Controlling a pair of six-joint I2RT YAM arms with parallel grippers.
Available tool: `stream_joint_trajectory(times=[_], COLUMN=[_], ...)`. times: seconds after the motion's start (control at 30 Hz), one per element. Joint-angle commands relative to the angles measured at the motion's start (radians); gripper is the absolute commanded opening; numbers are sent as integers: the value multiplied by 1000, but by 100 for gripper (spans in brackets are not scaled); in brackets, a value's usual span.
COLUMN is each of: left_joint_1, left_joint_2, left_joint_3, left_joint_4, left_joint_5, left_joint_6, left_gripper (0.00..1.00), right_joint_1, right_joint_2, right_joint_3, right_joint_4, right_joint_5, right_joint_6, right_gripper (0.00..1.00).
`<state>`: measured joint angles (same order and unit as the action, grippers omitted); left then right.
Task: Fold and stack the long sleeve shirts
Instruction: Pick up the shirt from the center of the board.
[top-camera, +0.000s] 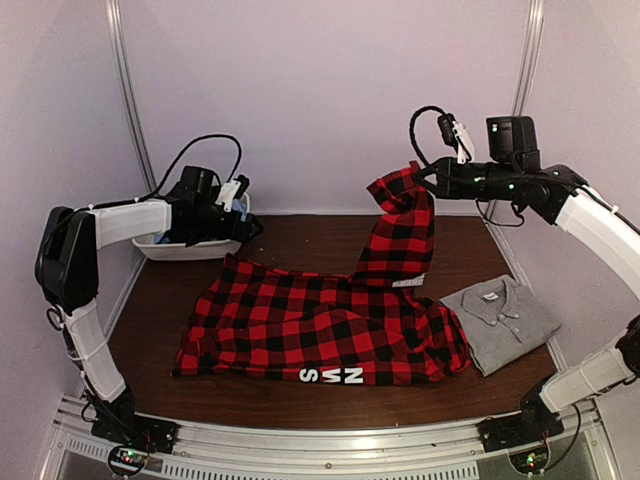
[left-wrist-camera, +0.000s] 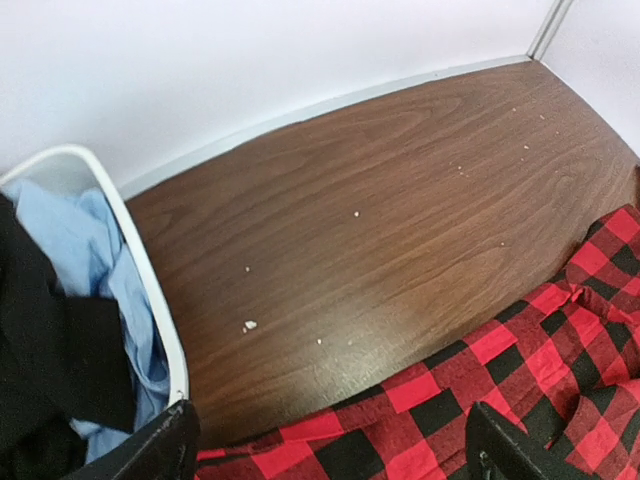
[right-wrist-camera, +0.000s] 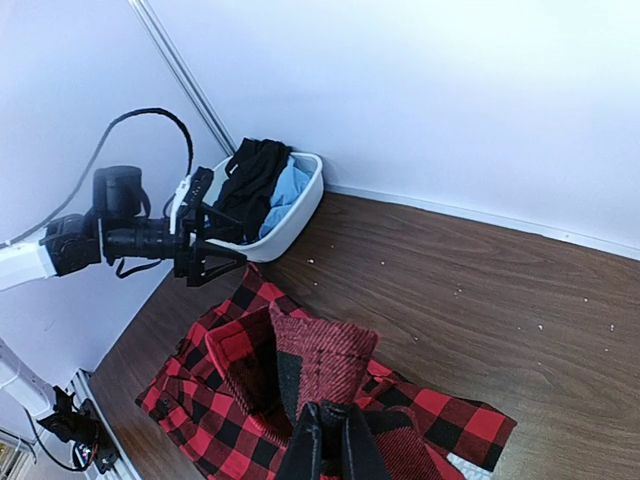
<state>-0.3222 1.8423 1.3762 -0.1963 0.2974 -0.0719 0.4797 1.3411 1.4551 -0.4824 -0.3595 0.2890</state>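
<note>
The red-and-black check flannel shirt lies spread across the middle of the brown table, white lettering at its near hem. My right gripper is shut on one of its sleeves and holds that end high above the table's back right; the pinched cuff stands just beyond the closed gripper. The plain grey shirt lies folded at the right. My left gripper hovers open over the flannel's far left corner, next to the tub. Nothing is between its fingers.
A white plastic tub with black and light blue clothes stands at the back left; its rim is close to my left gripper. Pale walls close in the table at the back and sides. Bare wood stretches behind the flannel.
</note>
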Motion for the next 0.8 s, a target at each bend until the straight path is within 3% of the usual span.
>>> stream_joint_trajectory(times=[0.0,0.33,0.77], left_joint_1=[3,-2,-2], left_joint_2=[43,51,153], left_joint_3=[115,42,74], left_joint_4=[-110,-114,-29], left_joint_5=[67,236,245], left_joint_6=[235,483,575], left_gripper=[94,94,92], right_joint_1=[-4,-6,-76], right_joint_2=[-34,106,389], right_joint_3=[7,231,549], right_joint_4=[1,-68,-96], right_joint_5=[-62,-13,17], right_joint_6=[5,-58,-68], right_gripper=[0,0,0])
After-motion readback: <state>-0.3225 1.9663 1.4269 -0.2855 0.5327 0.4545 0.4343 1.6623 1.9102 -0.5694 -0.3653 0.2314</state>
